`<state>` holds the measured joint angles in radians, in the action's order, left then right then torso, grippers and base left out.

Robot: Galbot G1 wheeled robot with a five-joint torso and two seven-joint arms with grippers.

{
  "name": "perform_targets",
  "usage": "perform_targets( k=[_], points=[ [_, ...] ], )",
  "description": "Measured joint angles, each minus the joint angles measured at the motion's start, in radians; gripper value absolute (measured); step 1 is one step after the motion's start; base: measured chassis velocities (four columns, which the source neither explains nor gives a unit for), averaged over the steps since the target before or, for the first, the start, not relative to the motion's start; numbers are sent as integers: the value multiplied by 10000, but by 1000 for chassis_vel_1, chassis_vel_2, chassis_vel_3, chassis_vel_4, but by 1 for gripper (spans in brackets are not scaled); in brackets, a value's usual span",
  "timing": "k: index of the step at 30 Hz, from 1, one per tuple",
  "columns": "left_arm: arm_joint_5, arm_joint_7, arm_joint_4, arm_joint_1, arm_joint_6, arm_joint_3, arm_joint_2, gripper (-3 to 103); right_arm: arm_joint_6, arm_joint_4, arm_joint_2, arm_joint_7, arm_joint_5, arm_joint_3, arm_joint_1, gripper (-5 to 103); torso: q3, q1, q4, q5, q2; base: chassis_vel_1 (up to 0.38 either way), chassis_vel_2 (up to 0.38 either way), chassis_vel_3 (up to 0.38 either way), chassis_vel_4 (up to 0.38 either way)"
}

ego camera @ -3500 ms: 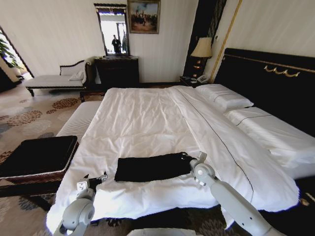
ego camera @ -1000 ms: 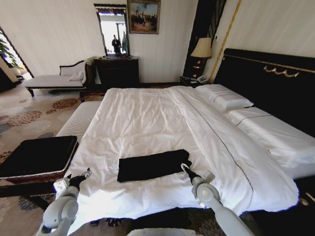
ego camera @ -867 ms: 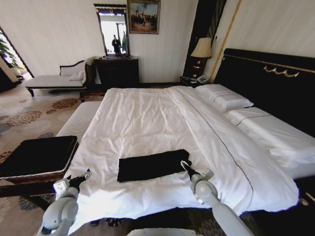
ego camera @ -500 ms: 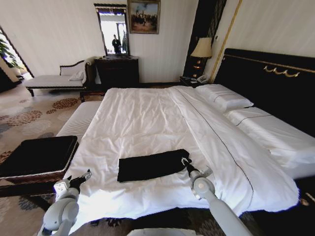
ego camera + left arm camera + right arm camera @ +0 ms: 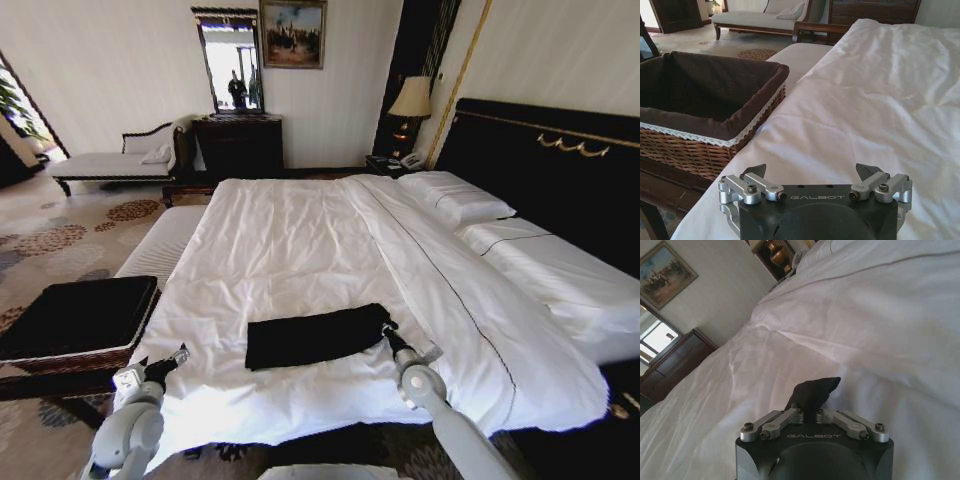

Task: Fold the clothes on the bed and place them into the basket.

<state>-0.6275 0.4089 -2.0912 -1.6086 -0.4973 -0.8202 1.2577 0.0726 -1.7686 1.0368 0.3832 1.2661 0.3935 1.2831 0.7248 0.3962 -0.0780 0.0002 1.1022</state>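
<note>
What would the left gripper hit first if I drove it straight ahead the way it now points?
Probably the white bedding of the bed. The left gripper sits open at the bed's near corner, aimed across the sheet, with the basket off to one side. Depth is hard to judge.

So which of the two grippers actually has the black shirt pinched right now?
The right gripper: its fingers are closed on a corner of the black shirt. The left gripper is open near the basket, holding nothing.

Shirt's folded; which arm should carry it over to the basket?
Probably the right gripper: its fingers already pinch the T-shirt at its corner. The left gripper hangs open by the basket, holding nothing.
</note>
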Motion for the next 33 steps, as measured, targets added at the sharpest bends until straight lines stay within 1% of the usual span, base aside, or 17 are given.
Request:
perform_targets(
  k=[4, 5, 7, 8, 9, 12, 13, 14, 17, 18, 19, 20, 22, 24, 25, 28, 33],
  points=[
    [-210, 0, 144, 159, -14, -226, -69, 100, 215, -32, -339, -285, 45, 688, 37, 4, 0, 0, -1, -4, 0, 0, 0, 0, 0],
    [-210, 0, 144, 159, -14, -226, -69, 100, 215, -32, -339, -285, 45, 688, 37, 4, 0, 0, -1, -4, 0, 0, 0, 0, 0],
    [-264, 2, 179, 167, -2, -272, -93, 100, 357, -19, -421, -601, 6, 729, 38, 4, 0, 0, 0, -3, 0, 0, 0, 0, 0],
    [-258, 1, 180, 144, 16, -269, -76, 100, 455, -15, -421, -840, -157, 575, 39, 4, 0, 0, 0, -3, 0, 0, 0, 0, 0],
    [-258, 1, 180, 144, 16, -269, -76, 100, 455, -15, -421, -840, -157, 575, 39, 4, 0, 0, 0, -3, 0, 0, 0, 0, 0],
    [-254, 1, 152, 102, 29, -329, 7, 100, 773, 54, -425, -1577, -954, -280, -147, 4, 0, -1, 0, -4, 0, 0, 0, 0, 0],
    [-280, 1, 133, 77, 28, -391, 9, 100, 964, 70, -467, -2002, -1299, -783, -310, 4, 0, -1, 1, -1, 0, 0, 0, 0, 0],
    [-280, 1, 133, 77, 28, -391, 9, 100, 964, 70, -467, -2002, -1299, -783, -310, 4, 0, -1, 1, -1, 0, 0, 0, 0, 0],
    [-443, 1, 109, 20, 6, -664, -63, 100, 1293, 49, -664, -2918, -1940, -2091, -805, 4, 0, 0, 5, -5, 0, 0, 0, 0, 0],
    [-482, 1, 113, 21, 4, -711, -77, 100, 1306, 45, -696, -3002, -1991, -2262, -874, 4, 0, 0, 4, -4, 0, 0, 0, 0, 0],
    [-624, 0, 187, 63, 0, -923, -110, 100, 1329, 41, -764, -3225, -2135, -2777, -1101, 4, 0, 0, 3, -4, 0, 0, 0, 0, 0],
    [-624, 0, 187, 63, 0, -923, -110, 100, 1329, 41, -764, -3225, -2135, -2777, -1101, 4, 0, 0, 3, -4, 0, 0, 0, 0, 0],
    [-811, 2, 505, 254, 16, -1522, -145, 100, 1364, 103, -798, -3452, -2342, -3682, -1531, 4, 0, -1, 1, -5, 0, 0, 0, 0, 0],
    [-1008, 2, 740, 294, 127, -1943, -210, 100, 1402, 204, -766, -3579, -2516, -4305, -1820, 4, 0, 0, 3, -7, 0, 0, 0, 0, 0],
    [-1008, 2, 740, 294, 127, -1943, -210, 100, 1402, 204, -766, -3579, -2516, -4305, -1820, 4, 0, 0, 3, -7, 0, 0, 0, 0, 0],
    [-1172, -99, 902, 214, 336, -2351, -354, 100, 1458, 316, -677, -3656, -2680, -4964, -2090, 4, 0, 0, 4, -4, 0, 0, 0, 0, 0],
    [-1342, -121, 983, 267, 330, -2633, -470, 100, 1586, 515, -572, -3757, -2804, -5473, -2244, 4, 0, -1, 0, -4, 0, 0, 0, 0, 0]
  ],
)
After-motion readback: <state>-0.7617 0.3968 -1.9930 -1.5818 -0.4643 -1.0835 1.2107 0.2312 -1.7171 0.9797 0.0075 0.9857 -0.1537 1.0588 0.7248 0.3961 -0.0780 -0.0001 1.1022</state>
